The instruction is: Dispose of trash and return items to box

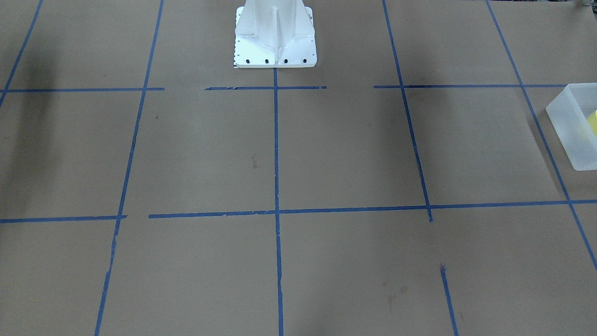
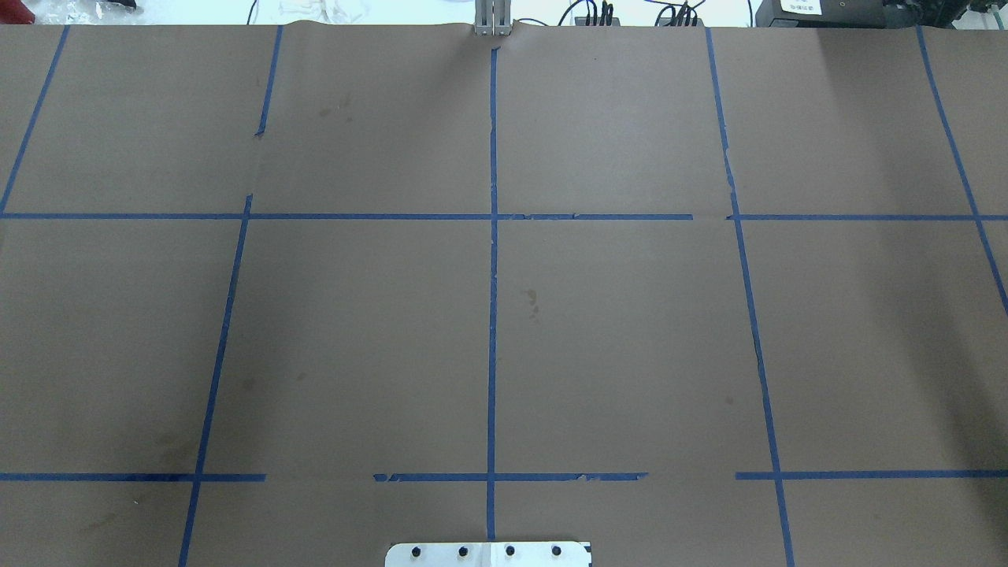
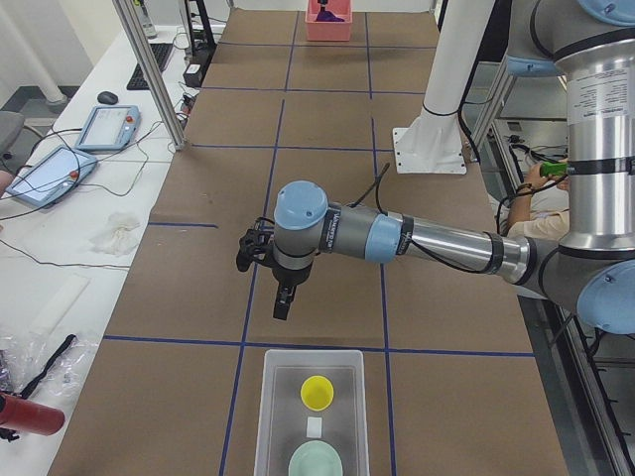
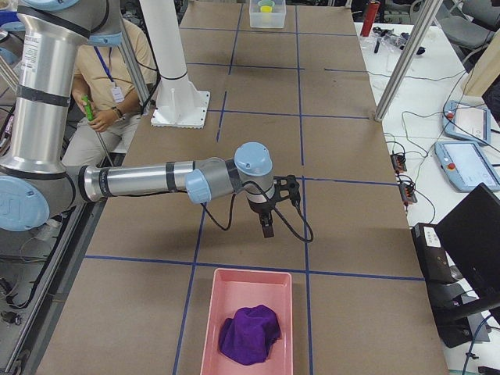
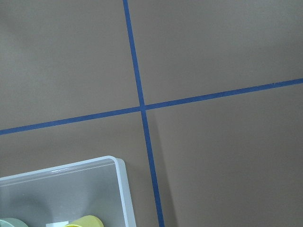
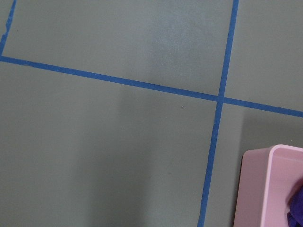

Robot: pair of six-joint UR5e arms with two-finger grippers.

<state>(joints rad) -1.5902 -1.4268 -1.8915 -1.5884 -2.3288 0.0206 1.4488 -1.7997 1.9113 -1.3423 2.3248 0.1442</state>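
The frosted-white box [image 3: 273, 421] stands at the table's left end. In it are the yellow cup [image 3: 317, 393], the mint-green bowl [image 3: 316, 462] and a small white piece [image 3: 315, 426]. The box's corner shows in the left wrist view [image 5: 120, 182] with the cup [image 5: 86, 221] and the bowl [image 5: 8, 222] at the bottom edge. The box's end also shows in the front view [image 1: 571, 128]. My left gripper [image 3: 282, 309] hangs above the table just beyond the box. My right gripper [image 4: 268, 230] hangs near the pink bin. I cannot tell whether either is open or shut.
A pink bin [image 4: 211, 328] with a purple cloth [image 4: 250, 333] stands at the table's right end; it also shows in the right wrist view [image 6: 265, 189]. The white pedestal base [image 1: 275, 35] stands at the robot's side. A seated person [image 4: 109, 86] is behind the robot.
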